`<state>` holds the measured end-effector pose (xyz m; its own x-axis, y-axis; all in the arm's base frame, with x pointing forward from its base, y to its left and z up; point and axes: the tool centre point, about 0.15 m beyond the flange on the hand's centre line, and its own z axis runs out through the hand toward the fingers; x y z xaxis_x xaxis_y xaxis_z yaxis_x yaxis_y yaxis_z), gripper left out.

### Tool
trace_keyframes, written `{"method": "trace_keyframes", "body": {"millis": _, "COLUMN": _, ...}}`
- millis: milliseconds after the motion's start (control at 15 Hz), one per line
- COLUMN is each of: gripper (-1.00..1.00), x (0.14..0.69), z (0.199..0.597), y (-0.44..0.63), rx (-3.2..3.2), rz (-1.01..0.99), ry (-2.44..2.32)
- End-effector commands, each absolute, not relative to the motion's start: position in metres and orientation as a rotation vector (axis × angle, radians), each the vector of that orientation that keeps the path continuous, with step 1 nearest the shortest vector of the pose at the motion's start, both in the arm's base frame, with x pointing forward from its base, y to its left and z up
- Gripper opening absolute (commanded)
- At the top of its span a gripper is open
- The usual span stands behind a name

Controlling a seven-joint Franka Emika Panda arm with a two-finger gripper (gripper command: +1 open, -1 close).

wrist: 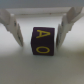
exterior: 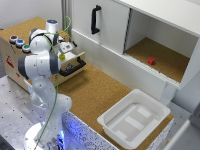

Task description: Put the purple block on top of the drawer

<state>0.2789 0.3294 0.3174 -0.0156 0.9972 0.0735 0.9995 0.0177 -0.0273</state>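
Note:
The purple block (wrist: 43, 41), with yellow letters on it, rests on a pale tan surface in the wrist view. My gripper (wrist: 40, 44) is open, with one finger (wrist: 14, 27) on each side of the block and a small gap to each. In the exterior view the gripper (exterior: 67, 50) is low over the pulled-out drawer with the black bar handle (exterior: 73, 67). The drawer unit (exterior: 12, 62) is a light wooden box with three round coloured buttons (exterior: 20, 43) on its cork top. The block is hidden in the exterior view.
A big white cabinet with a black handle (exterior: 95, 19) stands behind, with a small red block (exterior: 151, 61) in its open compartment. A white plastic bin (exterior: 134, 117) sits on the cork tabletop (exterior: 95, 90) at the exterior view's right front.

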Motion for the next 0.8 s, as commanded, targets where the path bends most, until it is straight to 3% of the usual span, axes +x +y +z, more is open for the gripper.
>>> {"method": "trace_keyframes", "body": {"millis": 0, "gripper": -1.0, "x": 0.282, "z": 0.31, "y": 0.322, "rx": -2.186, "rz": -0.048, "ry": -2.204}}
{"method": "trace_keyframes", "body": {"millis": 267, "gripper": -1.0, "x": 0.289, "z": 0.342, "y": 0.326, "rx": -2.224, "rz": -0.098, "ry": -2.204}}
{"method": "trace_keyframes", "body": {"millis": 733, "gripper": -1.0, "x": 0.318, "z": 0.455, "y": 0.377, "rx": -2.223, "rz": -0.246, "ry": -2.298}}
